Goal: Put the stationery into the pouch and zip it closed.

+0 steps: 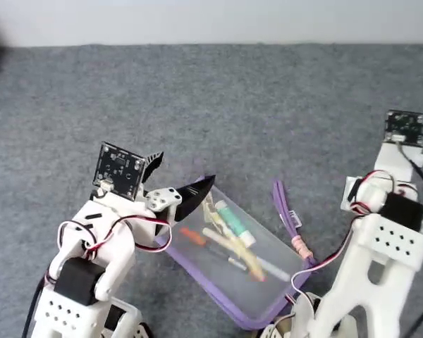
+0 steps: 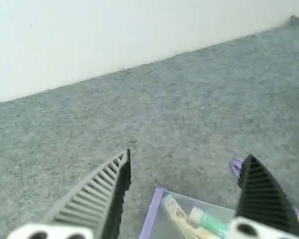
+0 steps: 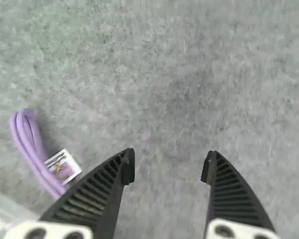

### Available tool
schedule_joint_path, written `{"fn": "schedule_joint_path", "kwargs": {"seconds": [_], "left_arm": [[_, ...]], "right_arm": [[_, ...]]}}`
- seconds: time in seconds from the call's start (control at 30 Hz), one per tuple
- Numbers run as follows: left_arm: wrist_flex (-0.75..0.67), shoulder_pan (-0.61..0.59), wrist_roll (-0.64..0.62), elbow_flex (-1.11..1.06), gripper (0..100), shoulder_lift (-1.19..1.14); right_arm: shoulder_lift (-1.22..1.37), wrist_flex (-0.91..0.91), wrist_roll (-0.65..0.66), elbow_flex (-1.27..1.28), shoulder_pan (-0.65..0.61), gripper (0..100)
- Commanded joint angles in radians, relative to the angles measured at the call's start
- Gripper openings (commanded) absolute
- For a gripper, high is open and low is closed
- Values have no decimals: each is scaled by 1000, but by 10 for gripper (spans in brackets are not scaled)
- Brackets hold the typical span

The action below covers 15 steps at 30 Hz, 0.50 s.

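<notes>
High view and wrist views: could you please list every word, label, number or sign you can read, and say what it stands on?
White tag on the pouch's purple strap: a small mark, too blurred to read.
Stationery in the pouch: any print too small to read.
No text is legible anywhere.

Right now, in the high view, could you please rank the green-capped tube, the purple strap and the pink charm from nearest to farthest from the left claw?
From the left claw:
1. Green-capped tube, inside the pouch, close by.
2. Purple strap, on the carpet beside the pouch.
3. Pink charm, at the pouch's far corner.
</notes>
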State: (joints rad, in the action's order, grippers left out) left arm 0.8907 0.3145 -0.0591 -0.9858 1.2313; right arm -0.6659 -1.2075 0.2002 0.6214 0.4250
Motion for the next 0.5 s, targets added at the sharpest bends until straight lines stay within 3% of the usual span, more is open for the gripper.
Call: {"fn": "schedule_joint_path", "kwargs": {"seconds": [0.0, 0.2, 0.33, 0.43, 0.47], "left_arm": [[-20, -6, -15, 35, 334, 9], [-18, -78, -98, 36, 310, 9], [-17, -158, -144, 62, 145, 11], [-8, -180, -149, 81, 6, 11], [20, -180, -150, 88, 14, 11]], "right_arm": [[-12, -102, -51, -109, 8, 231], [-13, -272, -138, -180, 8, 230], [-13, -395, -176, -235, 8, 215], [-15, -435, -187, -261, 8, 110], [-15, -447, -187, -270, 8, 61]]}}
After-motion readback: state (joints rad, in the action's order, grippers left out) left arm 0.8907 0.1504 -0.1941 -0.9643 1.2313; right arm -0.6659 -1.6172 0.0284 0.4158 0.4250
